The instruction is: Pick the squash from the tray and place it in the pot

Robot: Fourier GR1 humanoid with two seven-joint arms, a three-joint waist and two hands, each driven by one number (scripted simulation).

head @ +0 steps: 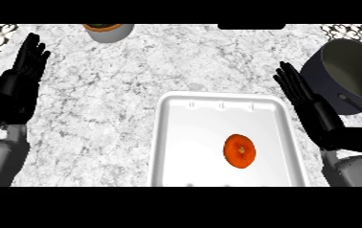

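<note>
1. A white rectangular tray point(293, 141) is being carried by the marbled counter point(106, 117), near the counter's front edge and a little toward its right side.
2. The squash point(240, 151), orange and round, is lying inside the tray, in the half nearer to the tray's front edge and slightly toward the tray's right rim; it is not being touched by anything.
3. A dark grey pot point(332, 71) is standing at the right edge of the counter, beyond the tray's far right corner; part of it is being cut off by the view's right side. The inside wall is looking lighter than the outside.
4. The right hand point(314, 109) is being held between the tray's right rim and the pot, just beside both. Its fingers are being kept straight and released, pointing toward the far edge of the counter, and nothing is being grasped.
5. The left hand point(21, 78) is being shown at the left edge of the counter, well apart from the tray. It is resting open, with fingers straight and up, and nothing is being held in it.
6. A small grey bowl point(109, 33) with something brown-orange inside is being seen at the far edge of the counter, toward the far left corner, well apart from the tray and both hands.
</note>
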